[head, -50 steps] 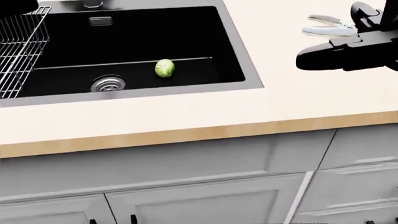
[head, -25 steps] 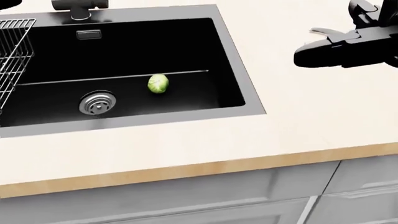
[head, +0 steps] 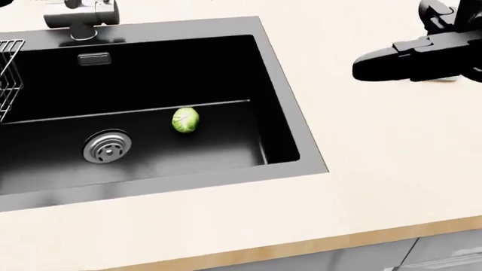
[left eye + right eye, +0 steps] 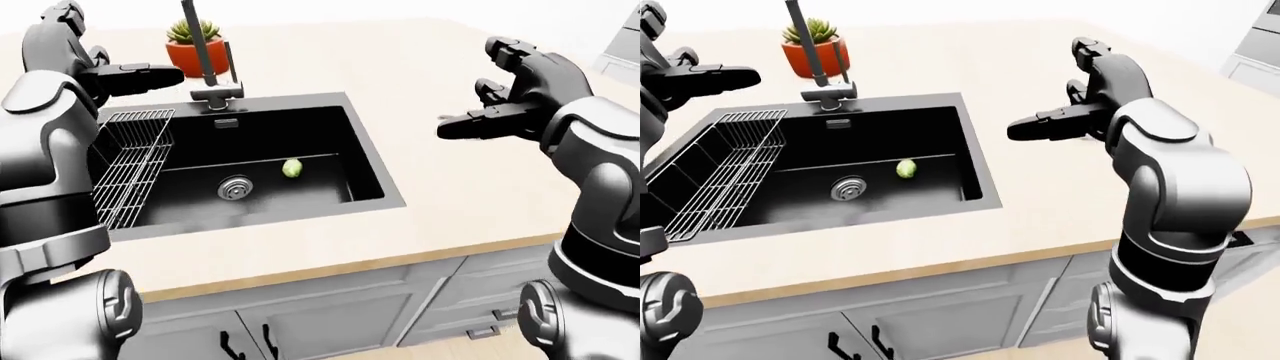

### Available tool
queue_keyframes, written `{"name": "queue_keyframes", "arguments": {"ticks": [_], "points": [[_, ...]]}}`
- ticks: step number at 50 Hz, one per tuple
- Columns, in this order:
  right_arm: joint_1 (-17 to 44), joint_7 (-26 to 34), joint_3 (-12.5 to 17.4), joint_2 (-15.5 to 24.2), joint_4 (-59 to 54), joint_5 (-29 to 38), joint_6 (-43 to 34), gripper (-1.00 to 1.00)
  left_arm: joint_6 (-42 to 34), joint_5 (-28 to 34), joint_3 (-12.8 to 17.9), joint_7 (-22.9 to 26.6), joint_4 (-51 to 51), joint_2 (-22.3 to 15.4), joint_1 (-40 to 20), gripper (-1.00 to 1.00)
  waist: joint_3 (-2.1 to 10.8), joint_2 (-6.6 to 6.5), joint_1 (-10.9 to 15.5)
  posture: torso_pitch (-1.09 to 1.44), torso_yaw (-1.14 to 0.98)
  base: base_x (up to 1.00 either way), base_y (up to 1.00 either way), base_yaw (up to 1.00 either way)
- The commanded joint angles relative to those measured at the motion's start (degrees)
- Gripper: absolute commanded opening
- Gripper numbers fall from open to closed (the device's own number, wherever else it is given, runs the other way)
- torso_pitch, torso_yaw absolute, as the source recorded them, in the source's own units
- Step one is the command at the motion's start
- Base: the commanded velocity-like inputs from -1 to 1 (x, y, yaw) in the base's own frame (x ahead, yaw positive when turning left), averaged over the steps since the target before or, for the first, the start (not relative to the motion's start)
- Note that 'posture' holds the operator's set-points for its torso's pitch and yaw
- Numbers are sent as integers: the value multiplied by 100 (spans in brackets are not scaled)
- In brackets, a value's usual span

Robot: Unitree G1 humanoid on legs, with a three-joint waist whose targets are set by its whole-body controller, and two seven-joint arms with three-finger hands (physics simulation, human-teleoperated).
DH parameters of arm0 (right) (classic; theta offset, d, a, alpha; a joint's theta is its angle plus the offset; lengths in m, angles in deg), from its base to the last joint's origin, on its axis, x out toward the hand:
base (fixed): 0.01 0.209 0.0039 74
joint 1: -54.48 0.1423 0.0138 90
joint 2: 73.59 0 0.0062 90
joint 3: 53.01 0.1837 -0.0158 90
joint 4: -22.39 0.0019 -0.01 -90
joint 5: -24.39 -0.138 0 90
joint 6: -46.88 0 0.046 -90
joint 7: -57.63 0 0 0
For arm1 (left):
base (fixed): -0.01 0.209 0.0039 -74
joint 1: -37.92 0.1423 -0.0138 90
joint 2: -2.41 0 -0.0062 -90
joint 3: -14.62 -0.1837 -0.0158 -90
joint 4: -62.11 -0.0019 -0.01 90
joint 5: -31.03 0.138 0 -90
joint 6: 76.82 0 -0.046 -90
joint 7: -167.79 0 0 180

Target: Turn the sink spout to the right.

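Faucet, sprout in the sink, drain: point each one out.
faucet [image 4: 213,91], left-eye view, on its base block.
sprout [image 3: 185,120], head view, on its middle.
drain [image 3: 106,146], head view, on the strainer's centre.

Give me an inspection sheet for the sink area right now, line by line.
Surface: pale counter with a wooden edge; black sink set into it.
Job's things: faucet stands at the sink's top rim, untouched; its spout tip is out of view.
Clutter: small green vegetable on the sink floor beside the drain; wire rack at the sink's left side; potted plant above the faucet.
Hands: left hand open, left of the faucet, apart from it; right hand open above the counter.
Cables: nothing seen.
Surroundings: grey cabinet doors below.
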State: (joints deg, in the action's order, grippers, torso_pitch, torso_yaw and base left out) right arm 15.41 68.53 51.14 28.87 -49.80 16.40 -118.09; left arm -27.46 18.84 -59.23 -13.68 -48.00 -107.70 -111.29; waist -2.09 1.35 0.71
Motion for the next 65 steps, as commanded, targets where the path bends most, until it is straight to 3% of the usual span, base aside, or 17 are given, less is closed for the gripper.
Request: {"name": "queue_keyframes", "arguments": {"ticks": [1, 2, 6, 12, 16, 25, 29, 30, 32, 39, 42, 50, 55, 57, 58, 61, 65], "points": [[166, -27, 58, 78, 73, 44, 145, 100, 167, -40, 3, 3, 191, -56, -199, 100, 135, 28, -14, 0, 0, 15, 0, 0], [155, -30, 55, 76, 73, 52, 156, 100, 174, -46, 0, -3, 194, -51, -188, 100, 174, 216, 0, 0, 0, 14, 0, 0], [140, -22, 74, 72, 101, 52, 142, 100, 190, -45, -13, -17, 164, -65, -204, 100, 142, 149, -24, 0, 0, 15, 0, 0], [139, -14, 80, 80, 116, 52, 127, 100, 154, -78, 23, -22, 207, -116, -177, 100, 56, -188, -63, 0, 0, 18, 0, 0], [172, -5, 66, 92, 85, 61, 128, 100, 174, -92, 33, -24, 193, -139, -149, 100, 190, -642, -176, 0, 0, 18, 0, 0], [261, 17, 16, 99, 58, 89, 82, 100, 128, -107, 15, -30, 186, -159, -213, 100, 83, -249, -52, 0, 0, 18, 0, 0], [326, 26, -5, 107, 59, 111, 32, 100, 140, -112, 18, -31, 156, -168, -229, 100, 191, 273, 13, 0, 0, 19, 0, 0], [326, 30, -11, 103, 46, 117, 46, 100, 138, -115, 19, -34, 156, -169, -232, 100, 151, 81, -14, 0, 0, 20, 0, 0], [333, 35, -11, 100, 42, 125, 46, 100, 133, -118, 19, -34, 160, -174, -235, 100, 115, 169, -19, 0, 0, 19, 0, 0], [325, 53, -8, 85, 73, 154, 28, 100, 145, -130, 23, -51, 165, -164, -212, 100, 249, -159, -87, 0, 0, 19, 0, 0], [306, 55, 1, 73, 93, 162, 30, 100, 173, -123, 9, -47, 108, -164, -242, 100, 147, -549, -136, 0, 0, 19, 0, 0], [290, 68, 13, 69, 117, 175, 17, 100, 204, -121, 16, -40, 141, -169, -214, 100, 187, -332, -26, 0, 0, 18, 0, 0], [305, 81, 10, 79, 121, 178, 2, 100, 175, -162, 46, -47, 141, -184, -215, 100, 112, 150, 39, 0, 0, 18, 0, 0], [308, 77, -2, 68, 112, 185, 11, 100, 176, -166, 42, -58, 151, -189, -206, 100, 78, 70, -19, 0, 0, 19, 0, 0], [299, 77, -1, 61, 108, 188, 24, 100, 194, -160, 32, -54, 141, -190, -199, 100, 173, 235, -113, 0, 0, 20, 0, 0], [296, 85, 9, 68, 130, 189, 5, 100, 228, -140, 19, -46, 122, -197, -191, 100, 270, 168, -92, 0, 0, 19, 0, 0], [274, 92, 9, 63, 123, 195, 28, 100, 165, -160, 24, 2, 178, -197, -179, 100, 184, -40, -103, 0, 0, 20, 0, 0]]}}
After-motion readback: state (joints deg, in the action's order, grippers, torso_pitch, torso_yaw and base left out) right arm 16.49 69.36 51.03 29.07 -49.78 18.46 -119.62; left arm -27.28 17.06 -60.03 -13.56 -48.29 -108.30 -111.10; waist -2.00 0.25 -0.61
